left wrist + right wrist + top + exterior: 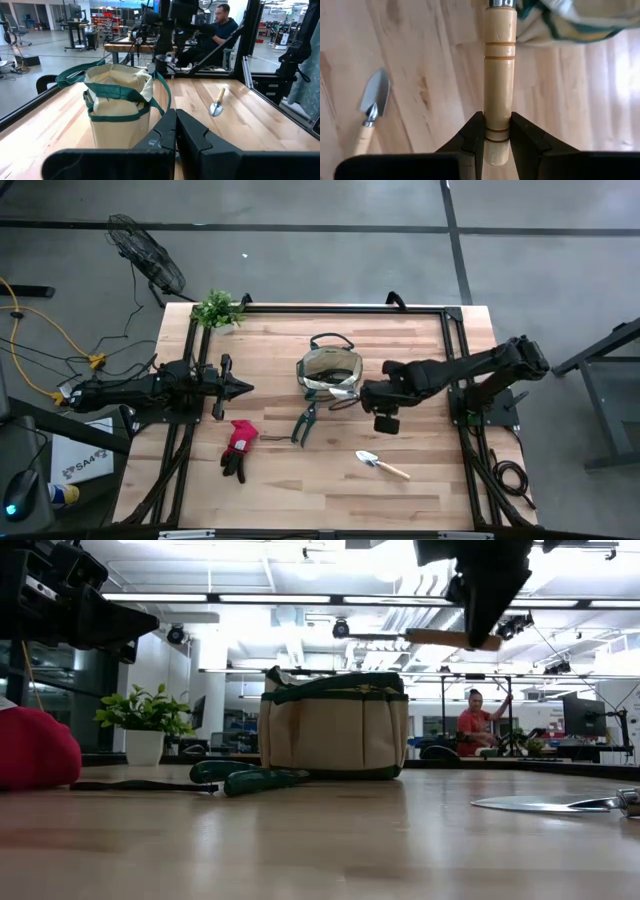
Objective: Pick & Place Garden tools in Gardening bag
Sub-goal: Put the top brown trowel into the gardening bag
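Observation:
The tan gardening bag (328, 372) (335, 725) (117, 105) stands upright on its base at mid-table. My right gripper (362, 395) (485, 635) (497, 137) hovers by the bag's right side, shut on a wooden-handled trowel (499, 60). A second trowel (380, 464) (372, 107) (217, 102) lies flat near the front right. Green-handled pruning shears (305, 423) (250, 778) and a red-and-black glove (238, 448) lie flat in front of the bag. My left gripper (245, 388) (175, 127) waits shut at the table's left, pointing level toward the bag. My right gripper pinches the trowel's wooden handle near its free end (497, 131) between its two fingers. The fingers come from above, pointing steeply down, and lie across the handle. The trowel is lifted clear of the table, about level (440, 638), its metal end toward the bag.
A small potted plant (217, 308) (145, 720) stands at the far left corner. A black frame (330, 308) runs along the table's far and side edges. Bare wood lies near the front edge. A person (475, 725) sits in the room beyond.

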